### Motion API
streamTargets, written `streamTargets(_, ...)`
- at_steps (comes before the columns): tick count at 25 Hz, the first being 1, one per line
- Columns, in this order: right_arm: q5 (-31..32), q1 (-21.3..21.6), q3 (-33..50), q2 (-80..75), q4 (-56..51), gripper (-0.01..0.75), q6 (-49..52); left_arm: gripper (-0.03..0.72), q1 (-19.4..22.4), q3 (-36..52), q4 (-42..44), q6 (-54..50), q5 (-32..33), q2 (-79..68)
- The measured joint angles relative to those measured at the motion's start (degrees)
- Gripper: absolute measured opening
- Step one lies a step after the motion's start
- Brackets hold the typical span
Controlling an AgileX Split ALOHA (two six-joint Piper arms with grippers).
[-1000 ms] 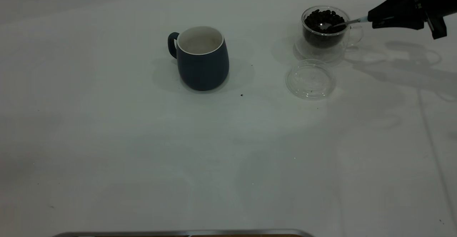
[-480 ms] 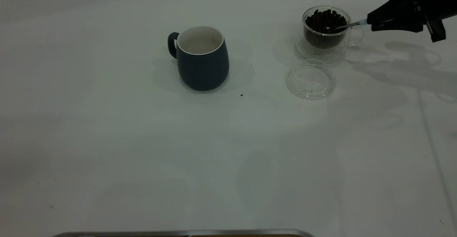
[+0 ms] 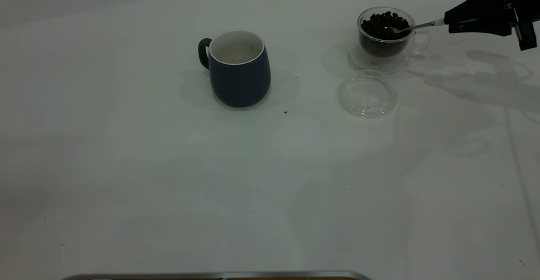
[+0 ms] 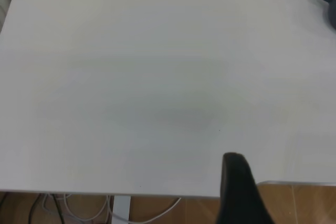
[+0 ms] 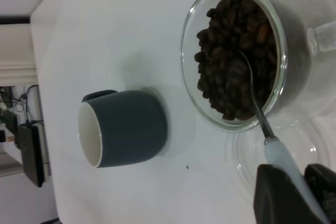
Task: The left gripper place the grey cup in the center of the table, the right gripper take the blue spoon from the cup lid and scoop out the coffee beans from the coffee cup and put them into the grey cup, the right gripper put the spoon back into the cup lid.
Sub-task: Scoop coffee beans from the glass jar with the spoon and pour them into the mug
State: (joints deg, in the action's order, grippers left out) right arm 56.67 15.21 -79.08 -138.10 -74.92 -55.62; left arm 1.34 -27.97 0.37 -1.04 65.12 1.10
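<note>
White table (image 3: 168, 179) | grey cup (image 3: 239, 68) at centre | my right gripper (image 3: 450, 22) clamped on blue spoon (image 3: 415, 26), bowl among beans in coffee cup (image 3: 386, 35) | scooping; next lift level, carry over | left gripper (image 4: 239, 192): can't tell.

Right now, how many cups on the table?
2. The grey cup stands near the table's center; the glass coffee cup, full of beans, stands at far right, behind the lid. None seem hidden.
</note>
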Motion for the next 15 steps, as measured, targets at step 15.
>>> streamTargets(15, 7.7, 2.9, 0.0, 0.0, -2.8, 0.101, 0.0, 0.508, 0.0, 0.0, 0.0, 0.1, 0.0, 0.0)
